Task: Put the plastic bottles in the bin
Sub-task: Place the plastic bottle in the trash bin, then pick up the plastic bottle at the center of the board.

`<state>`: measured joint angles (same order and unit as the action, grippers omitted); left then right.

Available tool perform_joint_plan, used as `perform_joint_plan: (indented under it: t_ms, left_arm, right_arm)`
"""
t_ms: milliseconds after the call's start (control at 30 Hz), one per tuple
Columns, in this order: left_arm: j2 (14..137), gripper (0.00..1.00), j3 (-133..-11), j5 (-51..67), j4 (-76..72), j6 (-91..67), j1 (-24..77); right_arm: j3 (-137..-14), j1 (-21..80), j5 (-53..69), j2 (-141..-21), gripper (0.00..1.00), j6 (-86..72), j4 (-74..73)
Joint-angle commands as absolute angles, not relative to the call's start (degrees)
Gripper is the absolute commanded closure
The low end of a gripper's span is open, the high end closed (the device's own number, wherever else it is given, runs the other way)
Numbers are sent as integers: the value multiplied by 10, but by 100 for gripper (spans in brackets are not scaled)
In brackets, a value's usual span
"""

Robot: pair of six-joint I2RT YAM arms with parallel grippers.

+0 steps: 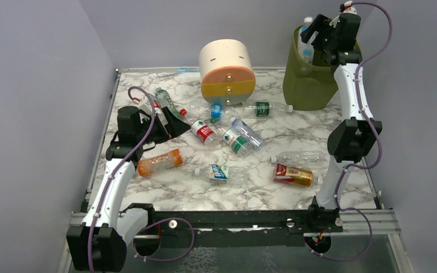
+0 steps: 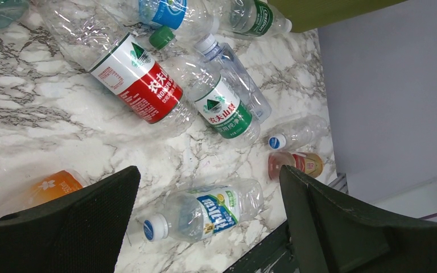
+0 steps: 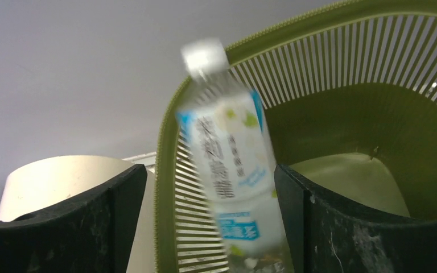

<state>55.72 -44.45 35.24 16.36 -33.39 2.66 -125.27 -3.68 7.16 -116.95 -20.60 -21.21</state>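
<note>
Right claw [image 3: 209, 176] is apart, not clamped. A blue-label bottle [image 3: 222, 131] sits between the fingers with a gap on one side; it is blurred and looks loose. The bin [image 3: 330, 68] is directly below and ahead of the claw. The bottle is over the bin's left wall, cap up past the rim.

Risk: the bottle is tilted and close to that rim, so it could clip the edge and tumble out toward the cream drawer unit [image 3: 62, 176] left of the claw.

Left claw [image 2: 209, 170] is spread wide, holds nothing and hangs above the table [image 2: 45, 108]. Another bottle [image 2: 205, 209] lies just under it, with more scattered beyond.
</note>
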Motion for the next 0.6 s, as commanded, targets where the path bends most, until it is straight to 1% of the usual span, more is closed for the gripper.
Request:
perform_joint_plan:
  t_ms: [0, 100, 133, 300, 567]
  left_arm:
    - [541, 1, -464, 341, 167, -331, 27]
    - [537, 1, -465, 342, 169, -331, 27]
    - [536, 1, -465, 342, 169, -331, 27]
    - [539, 1, -475, 342, 174, -324, 27]
    - [547, 1, -515, 352, 198, -295, 27]
  right_arm:
    - [-1235, -41, 82, -1156, 11, -213, -214]
    - [-1224, -41, 81, -1131, 7, -203, -226]
    - [-1226, -40, 83, -1124, 1, -199, -237]
    - [-1231, -9, 89, -1081, 0, -174, -291]
    - [-1169, 85, 75, -973, 0, -117, -357]
